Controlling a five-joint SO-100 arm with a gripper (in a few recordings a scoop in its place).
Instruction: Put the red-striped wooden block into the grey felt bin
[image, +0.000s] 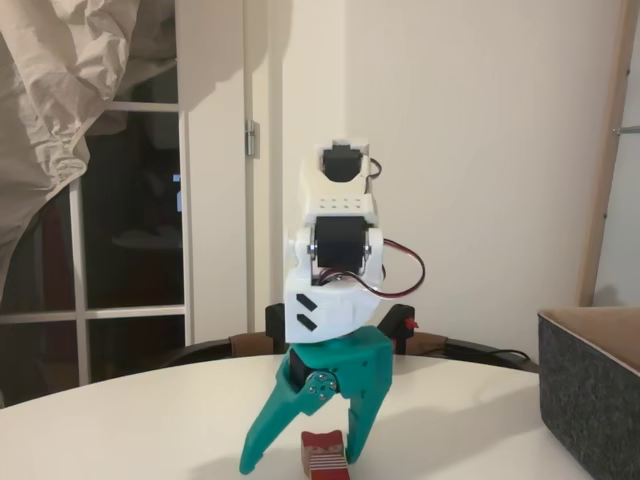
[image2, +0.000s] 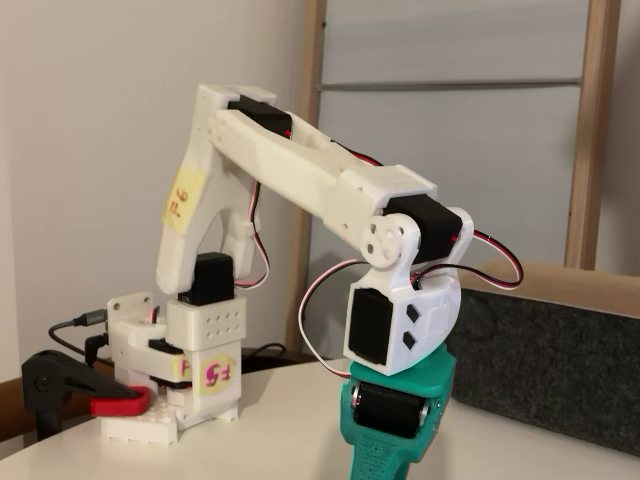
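- Straddling the red-striped wooden block (image: 323, 453): my teal fingers (image: 303, 458), spread open, pointing down at the white desk (image: 130, 420).
- Block: on the desk between my fingers, close against the right-hand one in a fixed view, well apart from the left; contact not clear.
- Grey felt bin (image: 592, 405): on the desk at right, well apart from the block; tan lining visible at top.

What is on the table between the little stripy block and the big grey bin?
Nothing. In a fixed view, the white table is bare between the red-striped wooden block and the grey felt bin, apart from one teal finger touching the block.
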